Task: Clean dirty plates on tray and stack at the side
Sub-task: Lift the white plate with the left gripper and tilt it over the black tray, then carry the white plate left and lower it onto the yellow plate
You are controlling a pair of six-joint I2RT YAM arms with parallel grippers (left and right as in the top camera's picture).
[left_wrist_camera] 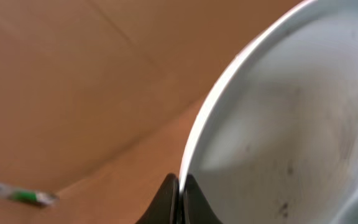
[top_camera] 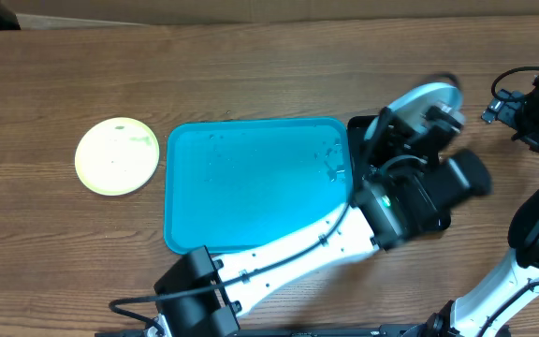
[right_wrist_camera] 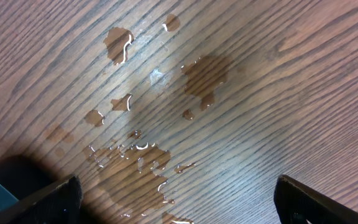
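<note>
The left tool (left_wrist_camera: 179,194) was clamped on the rim of a pale plate (top_camera: 428,96), its two fingers pinched tight with the edge between them. In the overhead view that plate stood tilted up on edge at the upper right of centre, off the blue tray (top_camera: 251,183) and above a black tray (top_camera: 357,124) just right of it. The picture was too blurred there to tell white from light blue. From the left wrist, dark specks (left_wrist_camera: 284,208) showed across the plate's inner face, so it looked wet.

The blue tray lay in the middle of the frame with no plate on it, only a few drops near its right edge. A yellow-green plate (top_camera: 116,156) lay flat on the counter (top_camera: 279,65) at the left, well apart from the tray. No third plate could be seen.

The right tool (right_wrist_camera: 178,186) hung wide open and empty at the right, gripping nothing. Its camera looked down on bare wood with spilled water (right_wrist_camera: 135,163).

The step in hand seemed to be carrying the second plate over to the black tray. The next move probably called for the left tool to lower the plate and let go, while the free right tool stayed still. A thin wet rim held by two narrow fingers could twist or slip on the way down. After that the plate would lie on the black tray.
</note>
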